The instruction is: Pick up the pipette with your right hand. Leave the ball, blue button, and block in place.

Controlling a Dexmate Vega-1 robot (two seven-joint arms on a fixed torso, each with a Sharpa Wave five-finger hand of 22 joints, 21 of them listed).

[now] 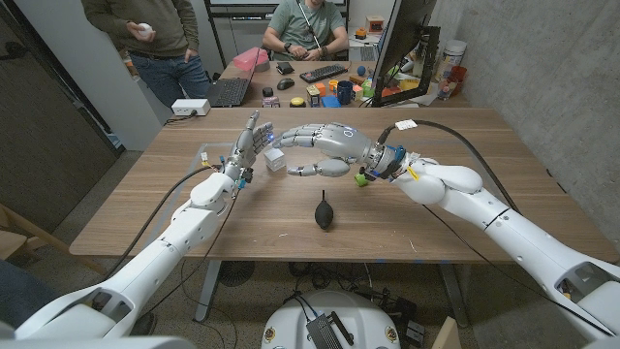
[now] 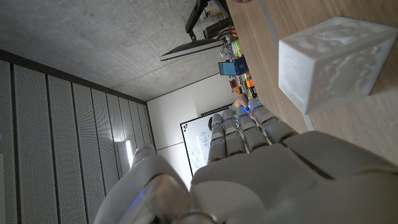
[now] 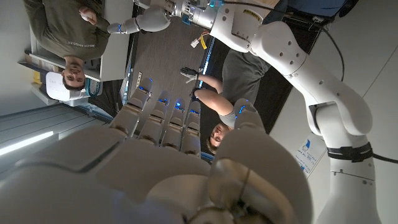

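Nearest the front edge of the surface (image 1: pixel 465 247), slightly right of its middle, lies a black rubber ball (image 1: pixel 324 213) with a thin nozzle pointing toward the far edge; it rests free, well clear of both hands.

Beyond it, about mid-depth, the right hand (image 1: pixel 315 150) hangs above the surface palm down, fingers extended toward the left side and spread apart, thumb below them, holding nothing. A small green object (image 1: pixel 361 178) sits on the surface just beside the right wrist; its shape is too small to identify.

The left hand (image 1: pixel 246 145) stands upright left of centre, fingers pointing toward the far edge and apart, gripping nothing. In the left wrist view the same hand (image 2: pixel 249 174) shows its palm side, with fingers straight.

The white block (image 1: pixel 274 160) rests on the surface between the two hands, just beside the left hand's fingers and below the right hand's fingertips; contact with either cannot be confirmed. The left wrist view shows the block (image 2: pixel 336 59) as a white cube with embossed faces, standing square on the wood.

Grey tape lines mark the far-left part of the surface, beyond the left hand.

Two people are behind the far edge.
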